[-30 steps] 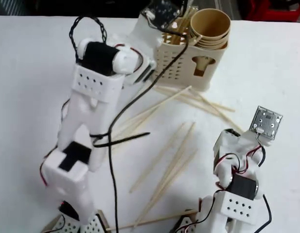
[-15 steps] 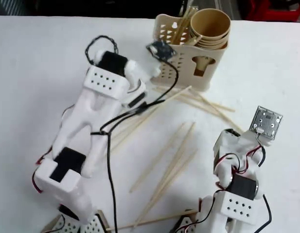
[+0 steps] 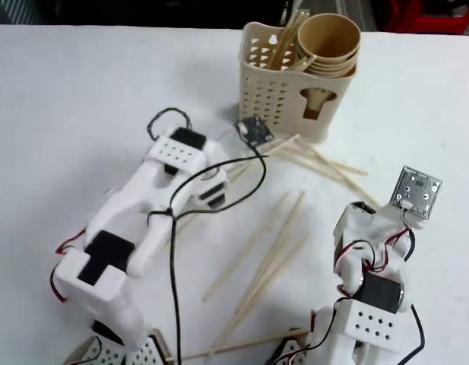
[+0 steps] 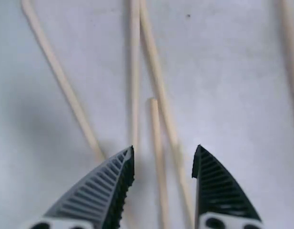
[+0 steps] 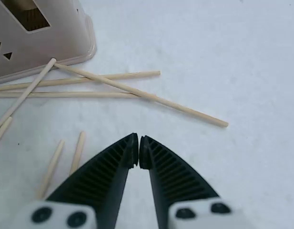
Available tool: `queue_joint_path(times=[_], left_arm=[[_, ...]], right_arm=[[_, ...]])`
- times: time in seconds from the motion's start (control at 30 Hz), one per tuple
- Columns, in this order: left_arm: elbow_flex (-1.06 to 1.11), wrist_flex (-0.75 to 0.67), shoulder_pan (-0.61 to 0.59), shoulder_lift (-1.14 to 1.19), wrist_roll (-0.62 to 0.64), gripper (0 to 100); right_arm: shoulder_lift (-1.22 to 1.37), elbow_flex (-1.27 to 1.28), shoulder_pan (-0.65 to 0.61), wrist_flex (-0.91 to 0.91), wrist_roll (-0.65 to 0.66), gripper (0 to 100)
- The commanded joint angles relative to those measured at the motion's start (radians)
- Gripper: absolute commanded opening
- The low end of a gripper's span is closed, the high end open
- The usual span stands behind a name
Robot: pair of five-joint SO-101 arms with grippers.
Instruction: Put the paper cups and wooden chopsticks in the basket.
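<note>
- The basket [image 3: 274, 99] stands upright at the upper middle of the high view, on the white table [image 3: 59, 91].
- In its right-hand side sits a nested stack of paper cups [image 3: 329, 38], mouths up.
- In its left-hand side several wooden chopsticks [image 3: 283, 42] lean together, their ends poking above the rim.
- More loose chopsticks [image 3: 268, 243] lie flat on the table. Some fan out just below the basket, a few lie at the centre, and one lies along the bottom edge of the high view.
- In my right wrist view, some of them run up against the foot of the basket.
- My left gripper [image 4: 163, 155] points down at the table with its fingers partly spread and nothing in them. One chopstick [image 4: 157, 138] lies in the gap between the tips, and others cross just beside it.
- My right gripper [image 5: 138, 143] has its fingertips pressed together on nothing, over bare table near the crossed sticks by the basket.
- Bare table spreads across the left and upper left of the high view, and also to the right of the basket.
- My left arm [image 3: 135, 220] lies across the left centre and my right arm [image 3: 371, 281] is folded in the lower right corner, the two well apart.
</note>
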Motion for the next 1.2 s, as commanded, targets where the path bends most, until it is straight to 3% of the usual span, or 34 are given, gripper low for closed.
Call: queue_joint_path(times=[0.0, 0.1, 0.3, 0.57, 0.67, 0.93, 1.17], left_arm=[[0.018, -0.098, -0.008, -0.021, -0.015, 24], [-0.048, -0.086, -0.010, 0.071, -0.014, 23], [-0.342, 0.124, -0.025, 0.282, -0.011, 23], [-0.608, 0.339, -0.005, 0.473, -0.020, 6], [-0.617, 0.374, 0.001, 0.483, -0.020, 2], [-0.562, 0.404, 0.002, 0.464, -0.014, 2], [-0.377, 0.385, 0.035, 0.240, -0.012, 2]], right_arm=[[-0.024, -0.006, 0.008, -0.018, 0.002, 2.1], [-0.024, -0.006, 0.008, -0.018, 0.002, 2.1], [-0.024, -0.006, 0.008, -0.018, 0.002, 2.1], [-0.024, -0.006, 0.012, -0.018, 0.002, 2.1], [-0.024, -0.006, 0.012, -0.018, 0.002, 2.1], [-0.024, -0.006, 0.013, -0.018, 0.002, 2.1], [-0.024, -0.006, 0.013, -0.018, 0.002, 2.1]])
